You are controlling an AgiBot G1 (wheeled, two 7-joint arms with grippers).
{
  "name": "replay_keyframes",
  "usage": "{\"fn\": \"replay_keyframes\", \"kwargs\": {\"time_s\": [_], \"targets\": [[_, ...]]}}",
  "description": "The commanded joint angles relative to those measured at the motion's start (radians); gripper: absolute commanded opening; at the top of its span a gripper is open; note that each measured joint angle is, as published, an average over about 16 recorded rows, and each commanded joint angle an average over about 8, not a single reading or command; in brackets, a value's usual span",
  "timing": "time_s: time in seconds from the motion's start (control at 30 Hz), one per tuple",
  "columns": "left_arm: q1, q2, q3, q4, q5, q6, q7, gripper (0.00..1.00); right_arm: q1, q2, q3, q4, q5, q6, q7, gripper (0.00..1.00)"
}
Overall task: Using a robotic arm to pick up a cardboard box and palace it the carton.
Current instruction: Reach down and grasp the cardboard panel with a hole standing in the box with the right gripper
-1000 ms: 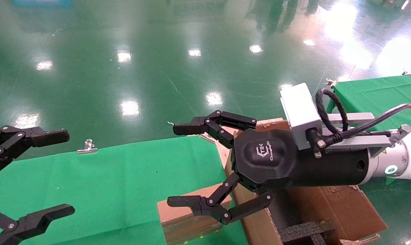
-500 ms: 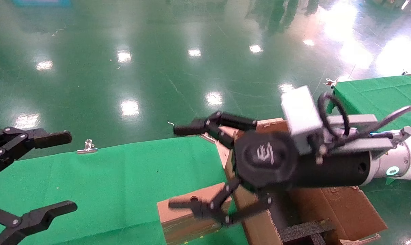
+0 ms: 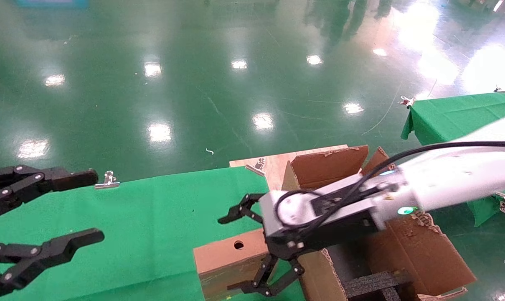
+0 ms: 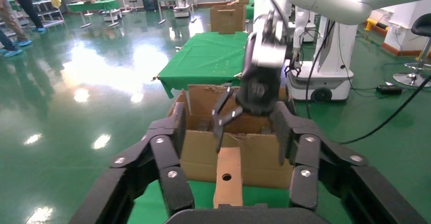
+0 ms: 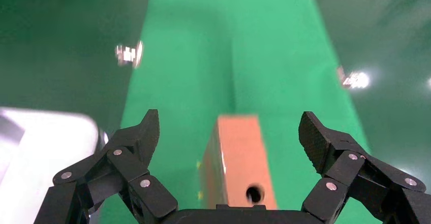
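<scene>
The small brown cardboard box (image 3: 225, 267) with a round hole on top lies on the green cloth, right against the carton's left wall. It also shows in the left wrist view (image 4: 227, 178) and the right wrist view (image 5: 239, 158). The large carton (image 3: 327, 165) stands with ragged flaps open and black foam (image 3: 373, 282) inside. My right gripper (image 3: 226, 253), on the white arm, is open over the box's carton-side end, one finger on each side, touching nothing I can see. From its own camera (image 5: 229, 130) the box lies between the fingers. My left gripper (image 3: 94, 206) is open and empty at the far left.
The green cloth table (image 3: 131, 217) carries the box, with a binder clip (image 3: 107, 180) on its far edge. A second green table (image 3: 457, 113) stands to the right. Shiny green floor lies beyond. A wooden board (image 3: 273, 163) lies behind the carton.
My right arm has turned and dropped from above the carton's corner to the small box, its open fingers now either side of it. My left gripper has shifted slightly right.
</scene>
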Motion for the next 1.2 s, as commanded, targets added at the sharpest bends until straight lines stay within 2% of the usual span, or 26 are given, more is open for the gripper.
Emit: {"fn": "replay_keyframes", "kwargs": {"time_s": [0.03,0.47,0.77,0.8,0.87,0.9,0.93,1.07,1.13,1.17,1.2], "targets": [[0.0,0.0,0.0,0.0,0.0,0.0,0.0,0.0,0.029,-0.026,-0.043,-0.017,-0.052,-0.004,-0.013,1.0],[0.0,0.0,0.0,0.0,0.0,0.0,0.0,0.0,0.198,-0.169,-0.251,-0.124,-0.284,-0.004,-0.084,1.0],[0.0,0.0,0.0,0.0,0.0,0.0,0.0,0.0,0.275,-0.207,-0.367,-0.148,-0.349,-0.003,-0.153,1.0],[0.0,0.0,0.0,0.0,0.0,0.0,0.0,0.02,0.28,-0.208,-0.375,-0.149,-0.35,-0.002,-0.159,1.0],[0.0,0.0,0.0,0.0,0.0,0.0,0.0,0.25,0.287,-0.21,-0.387,-0.152,-0.347,0.0,-0.167,1.0],[0.0,0.0,0.0,0.0,0.0,0.0,0.0,0.37,0.289,-0.21,-0.392,-0.153,-0.346,0.001,-0.169,0.96],[0.0,0.0,0.0,0.0,0.0,0.0,0.0,0.5,0.292,-0.211,-0.396,-0.154,-0.343,0.001,-0.171,0.89],[0.0,0.0,0.0,0.0,-0.001,0.0,0.0,0.98,0.298,-0.212,-0.407,-0.16,-0.331,0.003,-0.174,0.39],[0.0,0.0,0.0,0.0,-0.001,0.0,0.0,1.0,0.299,-0.213,-0.41,-0.162,-0.329,0.003,-0.174,0.14],[0.0,0.0,0.0,0.0,-0.001,0.0,0.0,1.0,0.3,-0.213,-0.411,-0.163,-0.328,0.003,-0.174,0.05],[0.0,0.0,0.0,0.0,-0.001,0.0,0.0,1.0,0.3,-0.213,-0.41,-0.163,-0.327,0.003,-0.174,0.0]]}}
